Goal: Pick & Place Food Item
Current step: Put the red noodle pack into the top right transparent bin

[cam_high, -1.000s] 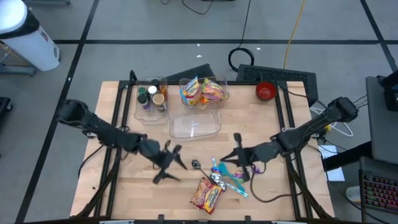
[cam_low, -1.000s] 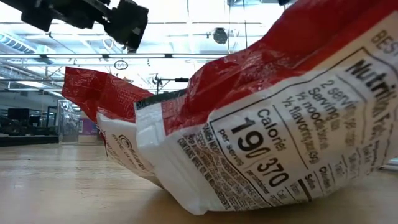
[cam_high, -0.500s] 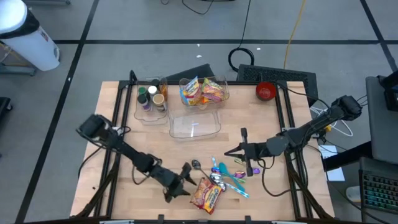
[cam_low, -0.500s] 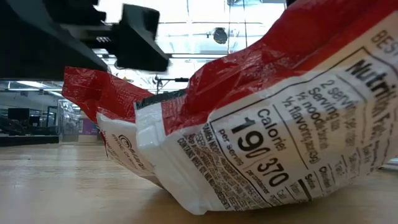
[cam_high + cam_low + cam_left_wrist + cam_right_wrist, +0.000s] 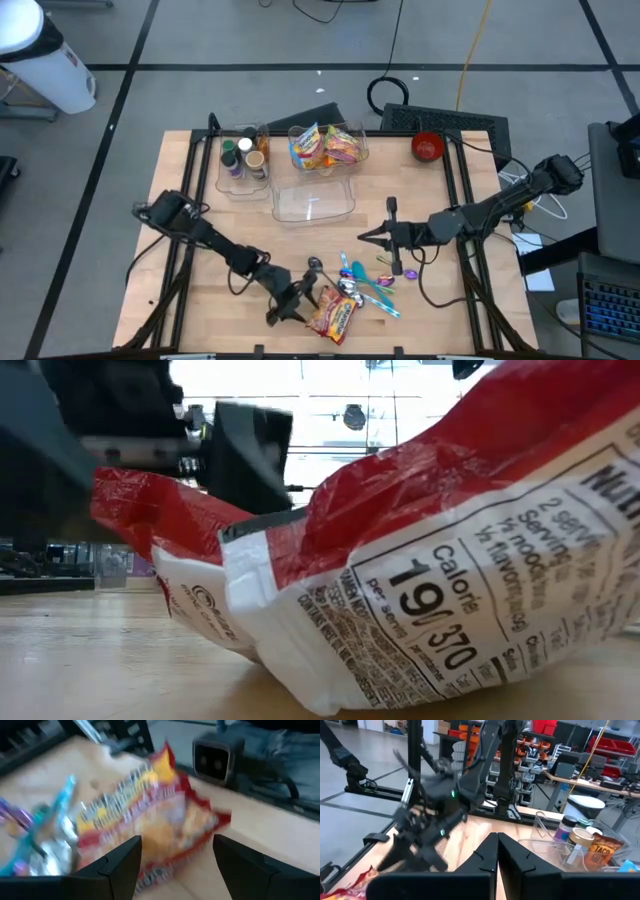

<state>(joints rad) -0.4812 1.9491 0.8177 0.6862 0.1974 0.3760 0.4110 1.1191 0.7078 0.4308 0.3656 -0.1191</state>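
Noodle packet (image 5: 334,316) lay at table's (image 5: 190,300) front edge, beside spoons (image 5: 362,284). Left gripper (image 5: 303,299) was brought down to packet within last second, fingers spread, nothing gripped; grasp judged imminent. Right gripper (image 5: 392,236) held clamped shut, empty, above table centre.

My counter (image 5: 200,290) is pale, matt wood with a fine grain, framed by black metal rails (image 5: 456,170). The red and yellow noodle packet (image 5: 333,315) is glossy, crinkled plastic film; its white printed back (image 5: 430,620) shines in creases. Beside it lie shiny metal spoons (image 5: 347,288) and smooth teal and purple plastic cutlery (image 5: 378,290). The 3 clear plastic bins (image 5: 314,201) look smooth and glassy. My left jaws' fingers (image 5: 120,865) are matt black plastic. The small red bowl (image 5: 427,147) looks glossy.
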